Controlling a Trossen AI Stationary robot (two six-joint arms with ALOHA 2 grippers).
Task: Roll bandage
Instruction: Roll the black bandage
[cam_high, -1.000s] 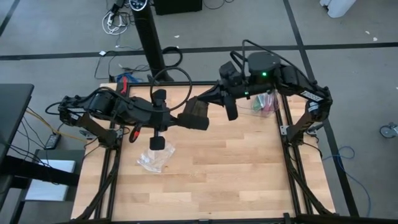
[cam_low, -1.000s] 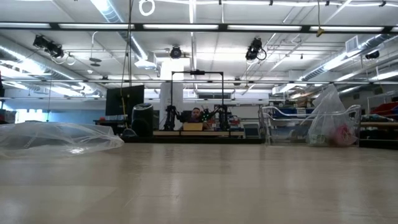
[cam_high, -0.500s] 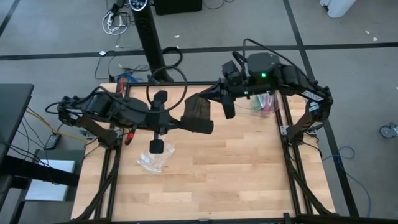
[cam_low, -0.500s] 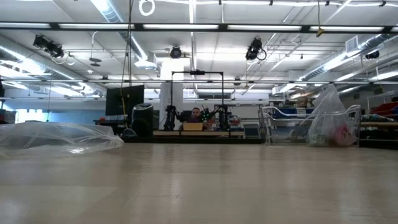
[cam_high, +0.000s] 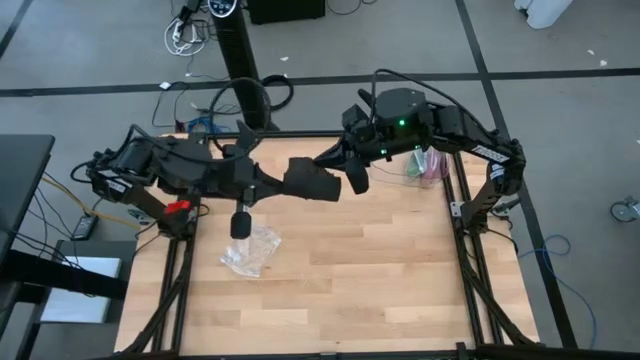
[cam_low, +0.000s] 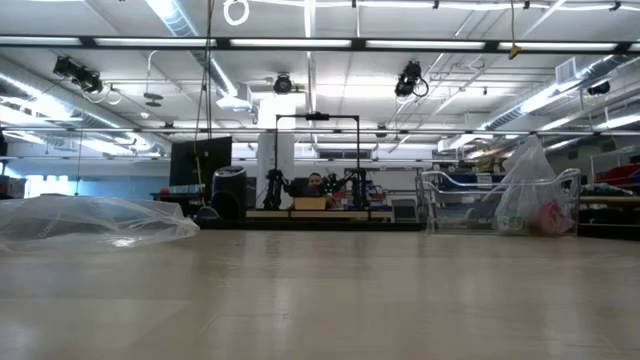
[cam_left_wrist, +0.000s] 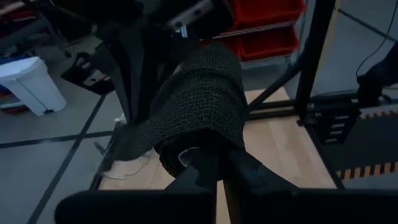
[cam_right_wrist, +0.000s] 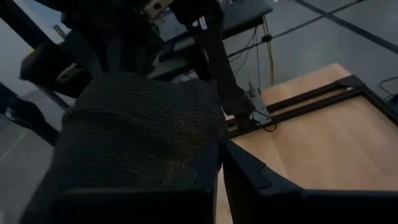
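Note:
The bandage (cam_high: 310, 182) is a dark charcoal mesh roll with a loose tail, hanging high above the wooden table (cam_high: 380, 270) between my two grippers. My left gripper (cam_high: 280, 186) reaches it from the table's left and is shut on it. In the left wrist view the roll (cam_left_wrist: 205, 99) fills the middle, above my left gripper (cam_left_wrist: 217, 167). My right gripper (cam_high: 328, 164) comes from the right, its fingers nearly together at the fabric (cam_right_wrist: 130, 137). Neither gripper nor the bandage shows in the low view. My left gripper pinches the roll's near end (cam_left_wrist: 196, 155), by its pale core, between its two fingers. The fingers point almost level from the table's left. The roll is lifted clear of the table, and its tail (cam_left_wrist: 134, 142) trails off toward the other arm. My right gripper holds the fabric at its edge (cam_right_wrist: 202, 146), fingers almost level from the table's right. How many layers lie between them I cannot tell. The fabric is lifted clear of the table.
A crumpled clear plastic bag (cam_high: 250, 250) lies on the table below my left arm and shows at the left of the low view (cam_low: 95, 222). A second clear bag with pink contents (cam_high: 428, 165) sits at the far right corner. A person (cam_low: 316, 183) sits far behind the table.
My left gripper has risen, drawn a little toward the far edge and tipped up nearer to level, taking the roll with it. My right gripper has shifted slightly toward the left. The bandage stays clear of the table and now looks more bunched between the two grippers.

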